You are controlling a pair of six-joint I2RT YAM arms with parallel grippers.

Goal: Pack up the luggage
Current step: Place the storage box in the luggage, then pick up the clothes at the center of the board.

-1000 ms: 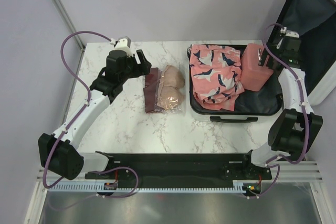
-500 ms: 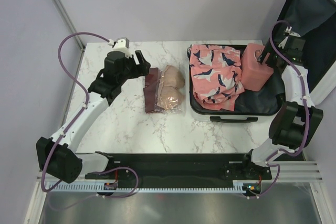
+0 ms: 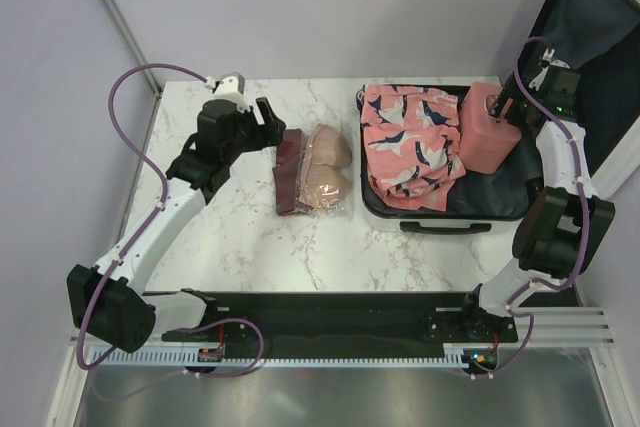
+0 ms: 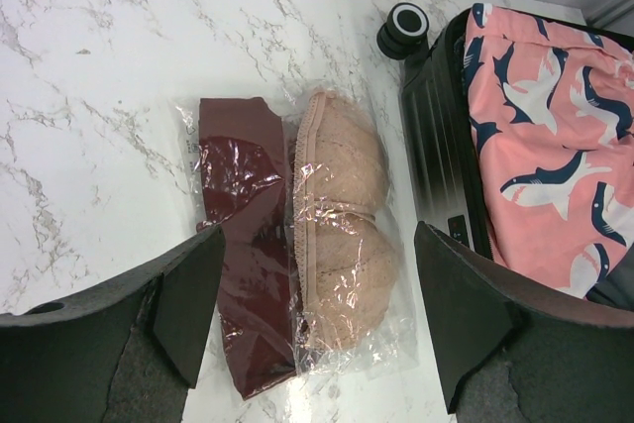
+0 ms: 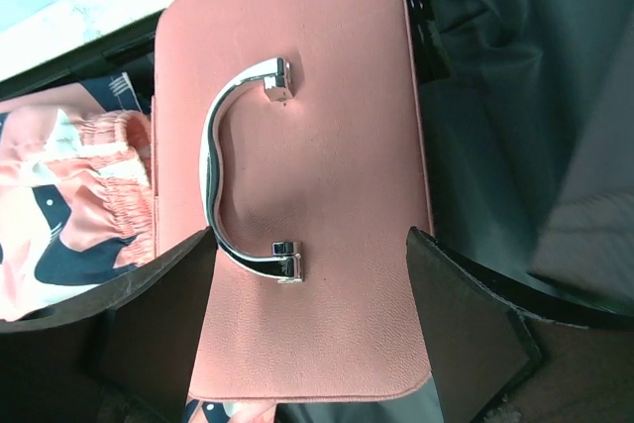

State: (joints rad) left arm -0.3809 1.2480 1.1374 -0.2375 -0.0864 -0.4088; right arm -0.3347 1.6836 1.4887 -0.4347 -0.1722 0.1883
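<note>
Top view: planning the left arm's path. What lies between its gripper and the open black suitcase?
A clear plastic packet of beige and maroon garments, seen in the top view.

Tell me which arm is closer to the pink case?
Right. The right fingers are open by the pink case's handle; the left fingers hover over the bagged clothes.

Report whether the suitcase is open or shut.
Open. The luggage has its lid raised at the far right with the dark lining exposed, and a shark-print garment and a pink case lie in its base.
</note>
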